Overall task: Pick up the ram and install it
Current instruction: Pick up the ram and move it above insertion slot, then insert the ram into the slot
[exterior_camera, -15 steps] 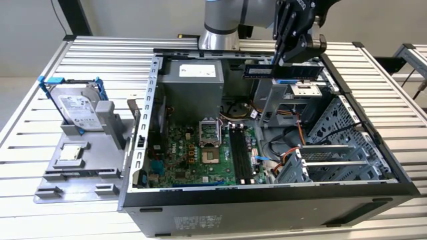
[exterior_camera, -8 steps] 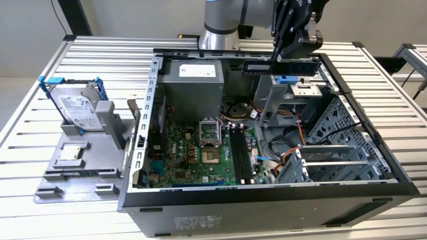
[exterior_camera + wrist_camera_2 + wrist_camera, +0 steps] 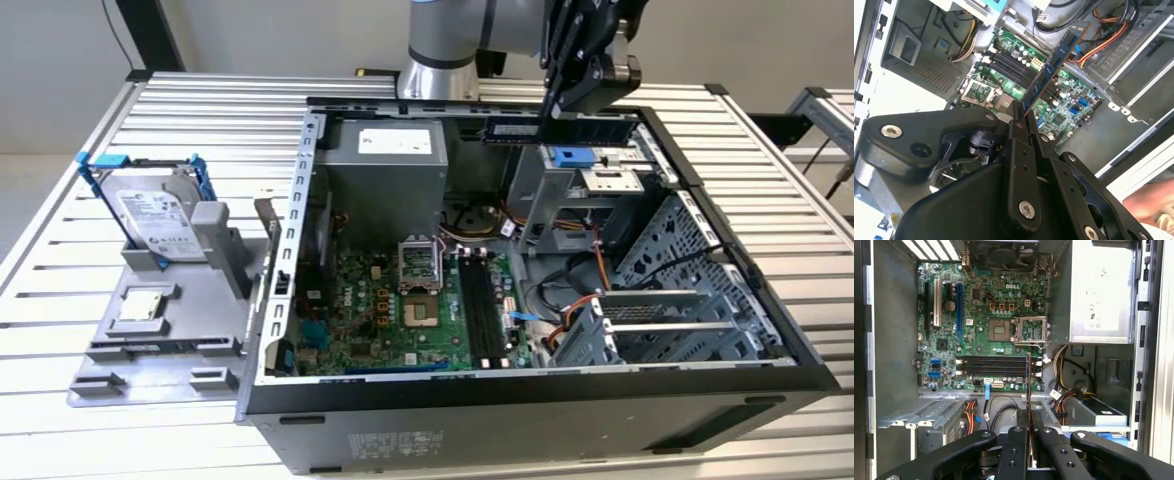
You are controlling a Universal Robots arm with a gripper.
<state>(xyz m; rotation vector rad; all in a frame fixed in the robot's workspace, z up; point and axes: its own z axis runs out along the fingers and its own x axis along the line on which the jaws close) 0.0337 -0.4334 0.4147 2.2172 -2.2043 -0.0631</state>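
The gripper (image 3: pixel 589 97) is clamped on the ram (image 3: pixel 561 128), holding it level over the open case (image 3: pixel 534 386) near its far rim in the exterior view, well apart from the slots (image 3: pixel 481 300), with open room between power supply (image 3: pixel 387 160) and drive cage (image 3: pixel 694 275).

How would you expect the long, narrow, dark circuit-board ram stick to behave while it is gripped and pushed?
The long, thin dark ram stick looks edge-on like a sliver in the first wrist view, so it is probably light and fairly stiff, yet might flex under sideways load. The black gripper pinches its flat faces, so it could pivot if pushed off-centre. Its bare components suggest fragility.
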